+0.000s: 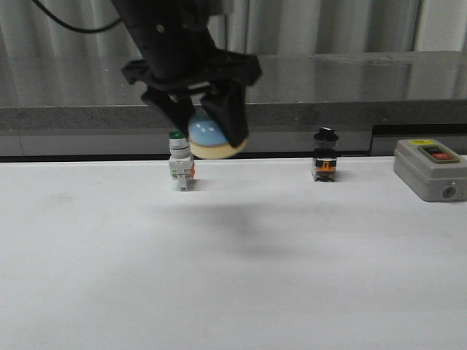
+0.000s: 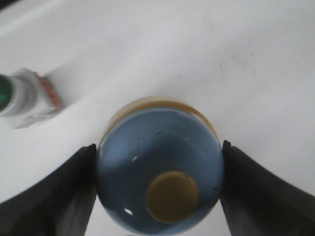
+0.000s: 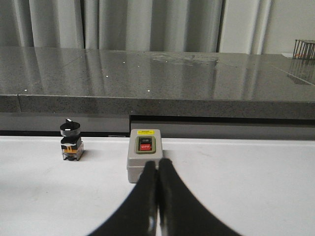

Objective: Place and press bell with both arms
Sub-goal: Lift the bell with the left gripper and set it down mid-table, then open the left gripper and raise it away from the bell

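Light-blue bell (image 1: 213, 135) with cream base, black tool (image 1: 203, 111), green-capped white switch (image 1: 180, 166), grey box (image 1: 430, 169) with red button.

Held above the white table (image 1: 109, 277): light-blue bell (image 1: 212, 136), clamped between black fingers (image 1: 232, 120) of the left gripper (image 1: 208, 120). Just left of the bell, green-capped white switch (image 1: 180, 162). Right of it, black-knobbed switch (image 1: 325, 154); farther right, grey box (image 1: 430, 169).

The white table (image 1: 233, 277) carries a green-capped switch (image 1: 180, 162) at eleven o'clock, a black knob switch (image 1: 325, 155) at one, a grey box (image 1: 432, 169) at two.
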You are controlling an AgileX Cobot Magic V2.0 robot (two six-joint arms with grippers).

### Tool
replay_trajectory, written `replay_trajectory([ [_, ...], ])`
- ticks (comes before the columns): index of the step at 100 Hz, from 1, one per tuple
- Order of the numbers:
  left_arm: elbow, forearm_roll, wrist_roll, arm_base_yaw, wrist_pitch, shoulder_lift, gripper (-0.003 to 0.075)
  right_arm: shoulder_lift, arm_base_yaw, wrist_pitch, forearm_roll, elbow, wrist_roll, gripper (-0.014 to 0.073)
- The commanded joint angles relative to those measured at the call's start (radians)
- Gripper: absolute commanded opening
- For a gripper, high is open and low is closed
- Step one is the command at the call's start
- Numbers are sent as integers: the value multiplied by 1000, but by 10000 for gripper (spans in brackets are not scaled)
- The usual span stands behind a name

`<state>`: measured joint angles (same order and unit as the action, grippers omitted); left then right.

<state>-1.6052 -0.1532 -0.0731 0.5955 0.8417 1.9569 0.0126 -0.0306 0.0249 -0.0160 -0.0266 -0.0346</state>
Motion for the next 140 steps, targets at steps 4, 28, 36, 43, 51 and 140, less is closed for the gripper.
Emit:
replay_trajectory([
  [4, -31, -8, -2, 56, -49, 1, 258, 16, -1, -85, 9, 15, -5, -60],
  [28, -31, -6, -2, 91, -71, 85, 260, 16, -1, -85, 9, 15, -5, -60],
  [36, -31, -6, -2, 89, -54, 106, 279, 16, -1, -85, 9, 15, -5, -60],
  [43, -31, -6, -2, 89, -43, 114, 327, 16, -1, -85, 9, 15, -5, -60],
  [51, -33, -8, -2, 89, -46, 114, 419, 16, -1, -85, 9, 15, -5, -60],
  [140, -40, 10, 39, 32, -104, -61, 22, 16, -1, -85, 9, 15, -5, -60],
])
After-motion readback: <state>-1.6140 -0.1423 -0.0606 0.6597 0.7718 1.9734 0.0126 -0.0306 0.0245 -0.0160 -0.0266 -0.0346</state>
